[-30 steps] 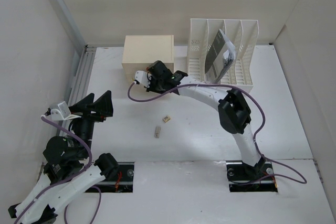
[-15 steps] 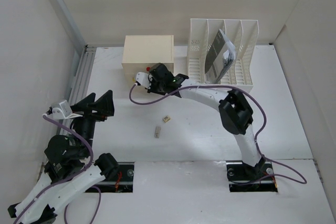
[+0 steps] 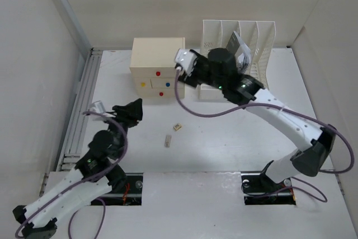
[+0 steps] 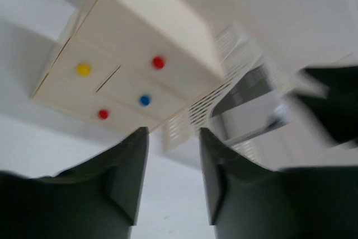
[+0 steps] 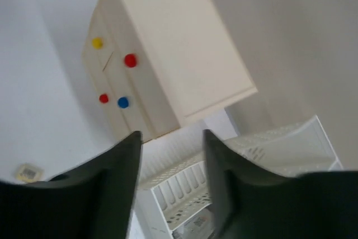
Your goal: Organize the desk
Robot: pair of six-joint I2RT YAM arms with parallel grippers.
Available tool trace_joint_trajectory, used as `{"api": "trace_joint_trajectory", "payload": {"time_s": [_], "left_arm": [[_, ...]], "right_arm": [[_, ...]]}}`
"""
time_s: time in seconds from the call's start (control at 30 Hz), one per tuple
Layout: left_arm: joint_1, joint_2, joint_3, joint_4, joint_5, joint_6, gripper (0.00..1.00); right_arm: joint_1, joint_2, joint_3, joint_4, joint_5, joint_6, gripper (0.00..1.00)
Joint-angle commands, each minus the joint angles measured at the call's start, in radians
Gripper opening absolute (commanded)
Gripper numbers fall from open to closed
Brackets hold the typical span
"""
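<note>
Above the desk [image 3: 224,138], left gripper [image 4: 173,134] and right gripper [image 5: 170,135] are being held parted, both facing the drawer box [image 3: 158,60].

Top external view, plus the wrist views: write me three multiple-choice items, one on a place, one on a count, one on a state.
1. Where does the file rack stand relative to the drawer box?
A. to its right
B. on top of it
C. in front of it

2. How many coloured knobs does the drawer box's front show?
A. two
B. four
C. six

3. What state is the right pincer in?
A. shut on a knob
B. open, holding nothing
C. shut on a paper

Answers:
1 A: in the top view the rack stands right of the box at the far side of the desk.
2 B: two red, one yellow and one blue.
3 B: the right wrist view shows its jaws apart with nothing between them.
</note>
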Motion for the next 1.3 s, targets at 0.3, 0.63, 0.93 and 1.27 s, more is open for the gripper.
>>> {"api": "trace_joint_trajectory", "payload": {"time_s": [0.3, 0.63, 0.93, 1.27], "left_arm": [[0.197, 0.594, -0.238, 0.652, 0.233, -0.246, 0.42], [0.532, 1.018, -0.319, 1.256, 0.710, -0.452, 0.58], [0.618, 1.548, -0.272, 1.788, 0.921, -0.601, 0.65], [0.618, 1.722, -0.169, 1.871, 0.881, -0.641, 0.64]], "right_arm": [[-0.449, -0.166, -0.042, 0.140, -0.644, 0.447, 0.59], [-0.478, -0.220, -0.108, 0.160, -0.742, 0.447, 0.95], [-0.478, -0.220, -0.128, 0.169, -0.742, 0.447, 0.73], [-0.478, -0.200, -0.139, 0.169, -0.742, 0.447, 0.73]]}}
